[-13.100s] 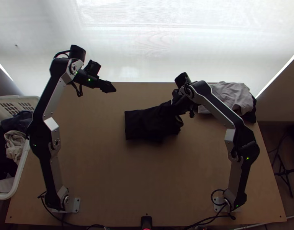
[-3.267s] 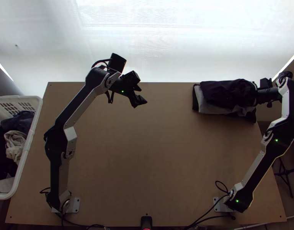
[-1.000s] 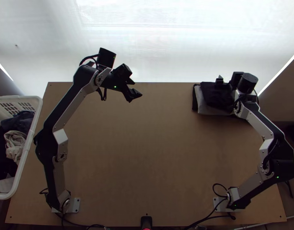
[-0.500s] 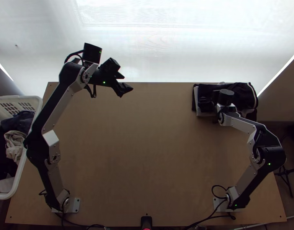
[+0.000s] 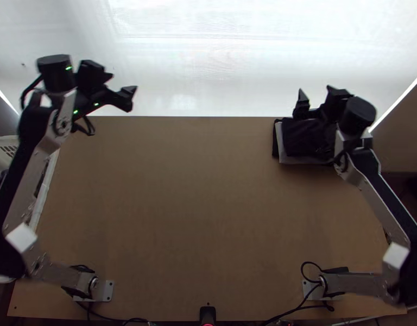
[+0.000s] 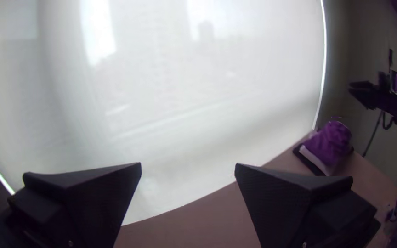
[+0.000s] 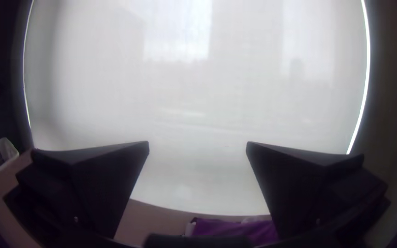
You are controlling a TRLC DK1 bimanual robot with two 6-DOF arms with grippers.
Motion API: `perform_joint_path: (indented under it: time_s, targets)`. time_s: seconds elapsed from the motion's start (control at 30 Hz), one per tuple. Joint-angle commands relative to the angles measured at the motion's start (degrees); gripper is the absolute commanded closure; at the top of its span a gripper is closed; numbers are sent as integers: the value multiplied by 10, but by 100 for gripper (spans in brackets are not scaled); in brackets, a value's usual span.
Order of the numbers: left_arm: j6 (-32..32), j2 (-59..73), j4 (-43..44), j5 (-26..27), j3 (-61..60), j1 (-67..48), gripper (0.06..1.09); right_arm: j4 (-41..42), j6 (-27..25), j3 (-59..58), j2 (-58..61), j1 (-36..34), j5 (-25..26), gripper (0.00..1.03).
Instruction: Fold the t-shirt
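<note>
The black t-shirt lies folded on a grey cloth at the table's far right corner; my right arm covers part of it. My right gripper is over the pile's far side, open with nothing between its fingers. Off beyond the table's far left corner, my left gripper stands open and holds nothing. In the left wrist view, my left gripper has its fingers wide apart, and the shirt looks purple on the pile. The right wrist view has my right gripper spread, with the shirt below.
A white basket stands at the table's left side, partly behind the left arm. Bare wood stretches across the middle of the table. A pale blind hangs beyond the far edge.
Earlier, the right arm carried the shirt from the table's middle onto the pile and let it go. Lately, both arms have lifted back; the left gripper moved left, the right one rightward and away.
</note>
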Motion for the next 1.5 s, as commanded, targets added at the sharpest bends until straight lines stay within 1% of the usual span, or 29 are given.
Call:
perform_joint_path:
  time_s: [0.0, 0.1, 0.2, 0.27, 0.33, 0.4, 0.47, 0.53, 0.63, 0.67, 0.7, 0.73, 0.77, 0.9, 0.97, 1.03, 1.2, 1.3, 1.33, 1.4, 1.47]
  targets:
    - [-69, -247, 193, -108, -275, 55, 10, -52, 11, 10, -167, 33, 1, 4]
    - [-78, -346, 232, -111, -376, 86, 10, -53, 16, -28, -235, 37, 1, 4]
    - [-89, -434, 259, -111, -461, 101, 10, -38, 17, -91, -307, 47, 2, 4]
    - [-93, -488, 262, -110, -514, 111, 10, -35, 28, -135, -353, 56, 2, 4]
    - [-96, -547, 264, -111, -570, 115, 10, -32, 28, -186, -401, 61, 2, 5]
    - [-91, -610, 284, -109, -638, 115, 10, -22, 25, -251, -450, 60, 2, 5]
    - [-88, -663, 293, -100, -702, 114, 10, 31, -7, -338, -513, 60, 26, 5]
    - [-86, -714, 296, -99, -759, 113, 10, 56, -5, -419, -583, 74, 30, 4]
    - [-58, -745, 356, -99, -805, 129, 10, 94, -5, -538, -678, 82, 44, 4]
    - [-46, -750, 371, -83, -822, 137, 10, 100, -4, -572, -714, 83, 44, 4]
    - [-47, -769, 383, -54, -842, 143, 10, 102, -4, -607, -759, 84, 44, 5]
    - [-48, -791, 400, -40, -864, 143, 10, 103, -4, -637, -807, 83, 44, 4]
    - [-48, -820, 405, -35, -884, 142, 10, 124, -4, -662, -817, 84, 44, 4]
    - [-48, -897, 437, -34, -950, 137, 10, 112, 6, -664, -813, 52, 48, 4]
    - [-27, -900, 463, -35, -983, 137, 10, 112, 12, -665, -811, 47, 46, 4]
    - [-19, -893, 454, -35, -993, 148, 10, 99, 12, -666, -800, 56, 43, 4]
    - [-19, -825, 452, -34, -994, 150, 10, 9, 15, -667, -777, 77, 40, 4]
    - [-7, -777, 453, -33, -994, 170, 10, -27, 15, -667, -754, 81, 39, 4]
    - [3, -762, 440, -29, -994, 172, 10, -43, 15, -667, -755, 81, 40, 5]
    - [15, -757, 418, -22, -994, 173, 10, -92, 15, -667, -761, 85, 39, 4]
    - [17, -750, 415, -22, -994, 163, 10, -143, 14, -667, -766, 85, 39, 4]
